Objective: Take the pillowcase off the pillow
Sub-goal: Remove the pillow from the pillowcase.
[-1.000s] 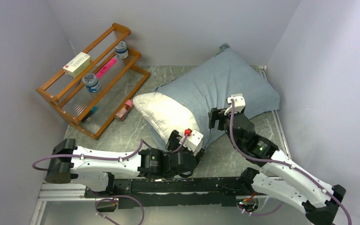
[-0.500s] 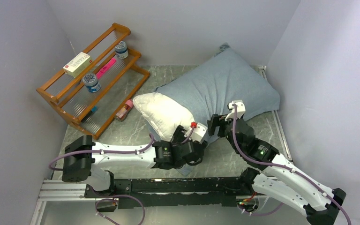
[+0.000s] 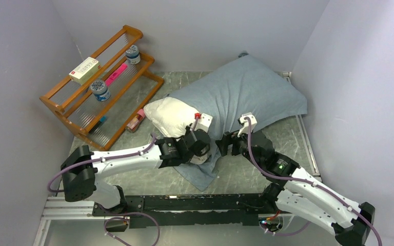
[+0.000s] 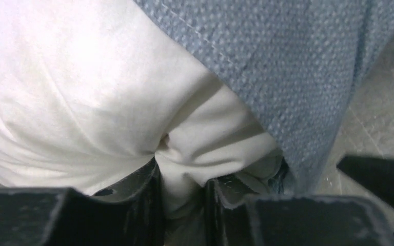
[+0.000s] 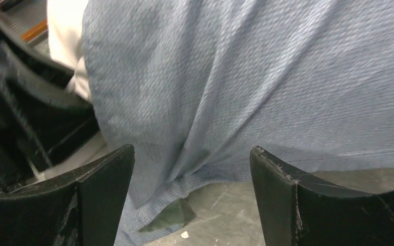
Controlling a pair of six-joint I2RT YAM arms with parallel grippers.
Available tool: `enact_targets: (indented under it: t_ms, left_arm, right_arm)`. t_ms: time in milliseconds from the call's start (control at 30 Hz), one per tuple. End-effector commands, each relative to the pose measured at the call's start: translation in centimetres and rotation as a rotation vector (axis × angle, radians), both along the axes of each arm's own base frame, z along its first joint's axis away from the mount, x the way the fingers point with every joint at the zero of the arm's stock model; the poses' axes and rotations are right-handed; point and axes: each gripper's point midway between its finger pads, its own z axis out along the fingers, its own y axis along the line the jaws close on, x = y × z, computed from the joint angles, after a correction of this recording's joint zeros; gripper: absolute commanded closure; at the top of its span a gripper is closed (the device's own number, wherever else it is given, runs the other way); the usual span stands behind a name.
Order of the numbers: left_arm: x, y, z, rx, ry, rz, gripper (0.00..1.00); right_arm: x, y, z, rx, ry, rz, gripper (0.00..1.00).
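On the grey table (image 3: 251,177), the left gripper (image 4: 182,190) is clamped on a pinched fold of the white pillow (image 3: 170,111) at its bared end, seemingly to anchor the stuffing while the cover is drawn off. The right gripper (image 5: 192,154), jaws wide apart, hovers just beside the loose lower hem of the blue-grey pillowcase (image 3: 246,92). The cover sheathes most of the pillow and trails a flap toward the arms, so the gripper is likely lining up a pull.
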Motion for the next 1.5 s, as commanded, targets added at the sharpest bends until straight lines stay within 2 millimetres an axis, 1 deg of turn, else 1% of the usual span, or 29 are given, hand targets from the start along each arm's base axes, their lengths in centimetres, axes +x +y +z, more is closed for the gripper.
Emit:
enact_targets:
  t_ms: [0,100,133,167,333,467,567,633,667,767,867,933,1000,1033,1133,1200,1267,1333,1400,1467]
  left_arm:
    - [3.3,1.5,2.3,-0.035,-0.063,0.066,0.76]
    - [4.1,1.4,3.2,-0.073,-0.062,0.059,0.90]
    - [4.3,1.5,3.5,-0.081,-0.064,0.060,0.93]
    - [4.6,1.5,3.8,-0.092,-0.065,0.056,0.95]
    - [5.3,1.4,5.0,-0.149,-0.069,0.044,0.95]
    - [5.4,1.2,5.9,-0.176,-0.071,0.031,0.95]
    - [5.2,1.1,6.4,-0.197,-0.070,0.011,0.95]
    - [5.0,1.0,6.8,-0.207,-0.067,-0.005,0.95]
    - [4.8,1.1,7.0,-0.214,-0.066,-0.012,0.95]
    - [4.4,1.2,7.4,-0.234,-0.061,-0.026,0.95]
    - [4.0,1.6,7.9,-0.244,-0.063,-0.031,0.95]
    - [3.8,1.8,8.0,-0.248,-0.062,-0.037,0.95]
    - [3.5,2.0,8.1,-0.254,-0.058,-0.046,0.95]
    - [3.3,2.1,8.2,-0.259,-0.056,-0.050,0.95]
    - [3.0,2.6,8.1,-0.254,-0.049,-0.053,0.95]
    - [2.8,3.1,8.2,-0.250,-0.050,-0.047,0.95]
    - [2.7,3.7,8.5,-0.247,-0.059,-0.035,0.95]
    - [2.7,4.4,8.9,-0.246,-0.068,-0.024,0.95]
    - [2.6,5.0,9.5,-0.249,-0.078,-0.016,0.95]
    - [2.4,5.5,10.2,-0.255,-0.086,-0.015,0.95]
  right_arm:
    - [-0.9,2.8,1.0,0.088,-0.004,0.135,0.16]
    - [-1.9,3.5,0.0,0.112,0.043,0.184,0.16]
    - [-2.3,3.7,-0.3,0.119,0.057,0.197,0.16]
    - [-2.7,4.0,-0.8,0.122,0.075,0.221,0.16]
    - [-4.6,5.6,-2.5,0.137,0.164,0.339,0.16]
    - [-5.2,6.5,-3.8,0.168,0.210,0.376,0.16]
    - [-4.9,7.1,-4.3,0.187,0.212,0.375,0.16]
    - [-4.5,7.2,-5.1,0.185,0.223,0.359,0.16]
    - [-4.2,7.4,-5.1,0.195,0.211,0.356,0.16]
    - [-3.5,7.8,-6.2,0.200,0.225,0.331,0.16]
    - [-2.8,8.2,-6.9,0.205,0.222,0.308,0.17]
    - [-2.2,8.2,-7.2,0.197,0.205,0.289,0.20]
    - [-1.4,7.9,-7.4,0.181,0.182,0.255,0.26]
    - [-1.0,7.7,-7.5,0.169,0.170,0.241,0.30]
    - [-0.3,7.9,-7.2,0.153,0.138,0.241,0.50]
    - [0.6,7.6,-6.8,0.130,0.105,0.207,0.66]
    - [1.3,7.1,-6.6,0.095,0.080,0.179,0.80]
    - [2.1,6.4,-6.2,0.065,0.052,0.142,0.92]
    - [2.7,5.7,-5.5,0.040,0.020,0.113,1.00]
    - [3.3,4.9,-4.9,0.015,-0.001,0.079,1.00]
